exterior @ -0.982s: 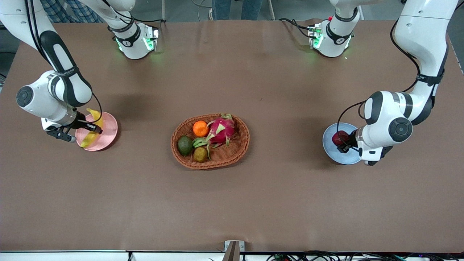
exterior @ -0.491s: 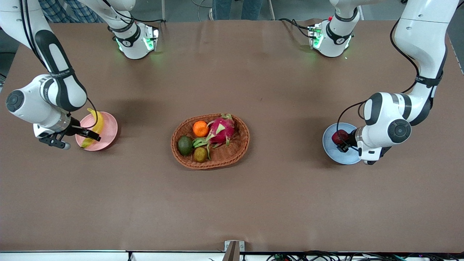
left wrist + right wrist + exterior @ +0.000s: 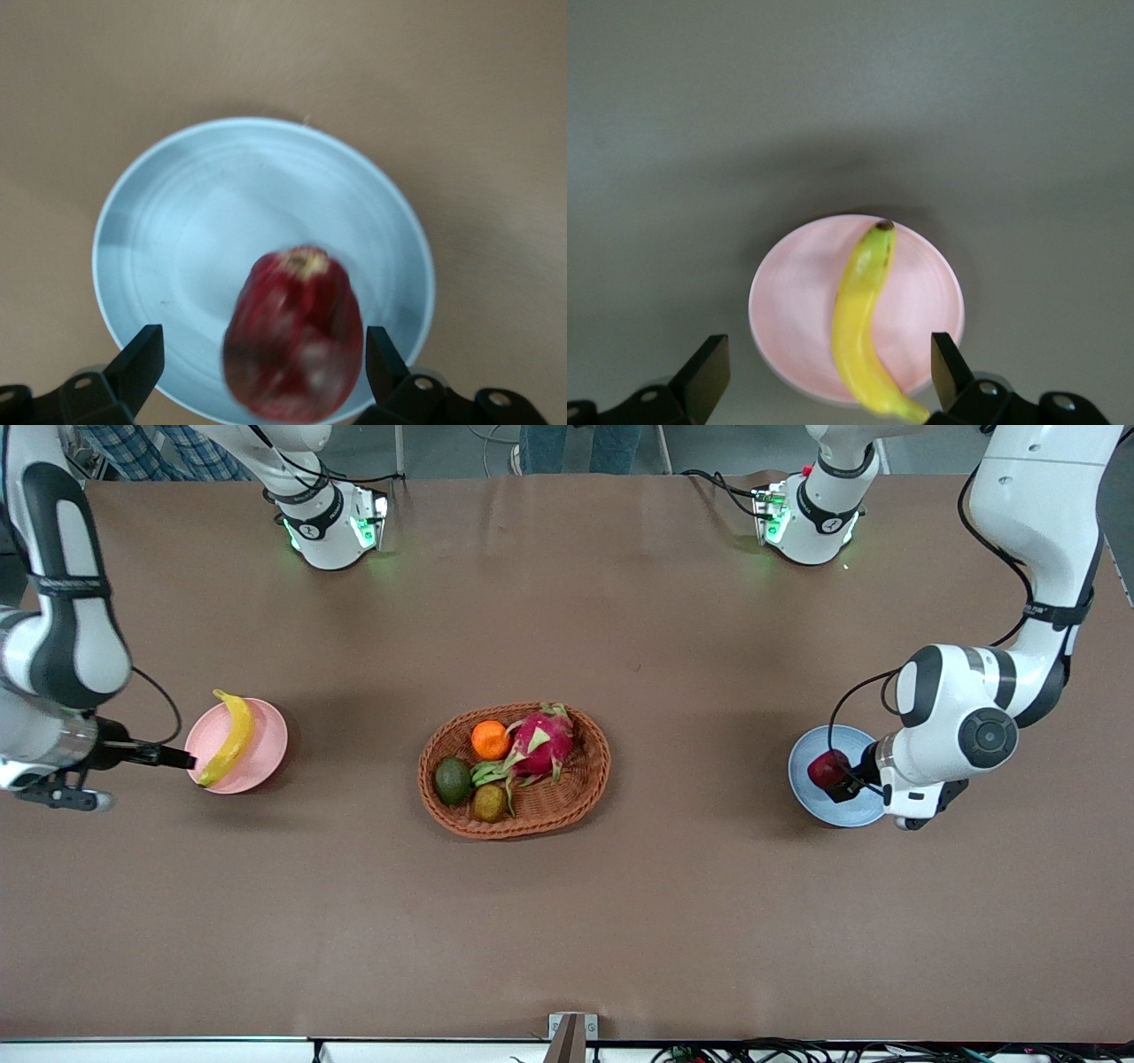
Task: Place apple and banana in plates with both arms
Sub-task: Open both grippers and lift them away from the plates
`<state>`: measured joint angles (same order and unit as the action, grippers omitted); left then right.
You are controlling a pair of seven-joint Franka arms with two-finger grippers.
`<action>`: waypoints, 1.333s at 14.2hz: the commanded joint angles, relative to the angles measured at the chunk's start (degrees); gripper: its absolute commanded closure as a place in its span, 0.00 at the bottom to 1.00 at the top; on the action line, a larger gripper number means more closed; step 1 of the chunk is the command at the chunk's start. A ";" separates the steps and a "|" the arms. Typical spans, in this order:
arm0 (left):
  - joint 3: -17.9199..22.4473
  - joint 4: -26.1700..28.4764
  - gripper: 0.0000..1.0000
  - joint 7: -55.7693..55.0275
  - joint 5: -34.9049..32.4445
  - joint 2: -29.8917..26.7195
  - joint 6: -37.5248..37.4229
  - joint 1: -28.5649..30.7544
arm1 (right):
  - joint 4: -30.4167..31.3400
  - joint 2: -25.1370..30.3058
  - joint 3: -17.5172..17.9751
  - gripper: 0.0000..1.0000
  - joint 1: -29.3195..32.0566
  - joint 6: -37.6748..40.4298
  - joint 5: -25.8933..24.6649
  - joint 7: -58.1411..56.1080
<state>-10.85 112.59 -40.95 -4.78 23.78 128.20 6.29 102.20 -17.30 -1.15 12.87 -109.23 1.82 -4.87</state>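
Note:
The yellow banana (image 3: 229,738) lies on the pale pink plate (image 3: 268,737) toward the right arm's end of the table. My right gripper (image 3: 173,764) is open and empty, drawn back just off the plate's rim; its wrist view shows the banana (image 3: 864,328) on the pink plate (image 3: 797,301) ahead of the gripper (image 3: 828,376). The dark red apple (image 3: 830,769) sits on the light blue plate (image 3: 811,793) toward the left arm's end. My left gripper (image 3: 848,781) is open, low over that plate. In its wrist view the apple (image 3: 292,341) lies between the spread fingers (image 3: 142,363), with gaps either side, on the blue plate (image 3: 221,204).
An oval wicker basket (image 3: 592,775) stands mid-table with a pink dragon fruit (image 3: 540,744), an orange (image 3: 489,740), a green avocado (image 3: 452,779) and a small brownish fruit (image 3: 489,802). Both arm bases (image 3: 332,522) stand along the table edge farthest from the front camera.
My right gripper has pulled back off the pink plate toward the table's end, leaving the banana lying there. My left gripper has shifted slightly; the apple now lies on the blue plate.

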 commanded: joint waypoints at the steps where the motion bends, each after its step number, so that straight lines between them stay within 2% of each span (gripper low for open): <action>1: -0.49 1.23 0.00 11.54 -0.94 -5.57 -0.49 0.56 | -12.42 -0.10 0.27 0.00 -0.13 13.64 -1.21 -0.05; 3: -0.49 0.97 0.00 17.02 -0.94 -8.47 -1.01 0.56 | -19.03 -0.10 0.28 0.00 -0.21 21.30 -0.86 -0.05; 5: -0.67 0.18 0.01 21.85 -0.94 -11.28 -2.33 0.56 | -24.13 -0.10 0.28 0.00 -1.52 25.62 -1.03 0.64; 7: -0.67 -0.18 0.00 28.00 -0.32 -13.66 -2.86 0.65 | -26.78 0.08 0.01 0.00 -3.54 30.28 -1.47 0.74; 10: -0.84 -0.96 0.00 33.03 0.99 -18.92 -7.16 1.79 | -30.47 -0.10 0.01 0.00 -3.82 31.36 -1.56 0.39; 12: -0.75 -4.98 0.00 34.00 3.19 -21.22 -13.02 1.70 | -31.01 0.07 0.01 0.00 -3.90 31.35 -1.56 0.56; 15: -0.75 -14.47 0.01 36.90 3.20 -21.14 -22.44 1.53 | -31.62 0.25 0.19 0.00 -3.91 32.66 -1.03 0.65; 17: -0.75 -17.74 0.01 38.92 3.46 -21.23 -23.87 1.70 | -31.71 0.60 0.45 0.00 -3.90 36.61 -0.77 0.74; 19: -0.84 -19.59 0.01 39.81 4.07 -21.58 -25.53 1.70 | -31.71 2.18 0.63 0.00 -3.99 37.33 -0.59 0.04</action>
<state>-11.14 95.77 -2.97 -2.03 1.50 105.17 7.39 71.10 -16.57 -1.03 8.96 -73.28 1.17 -4.79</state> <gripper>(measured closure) 0.004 0.000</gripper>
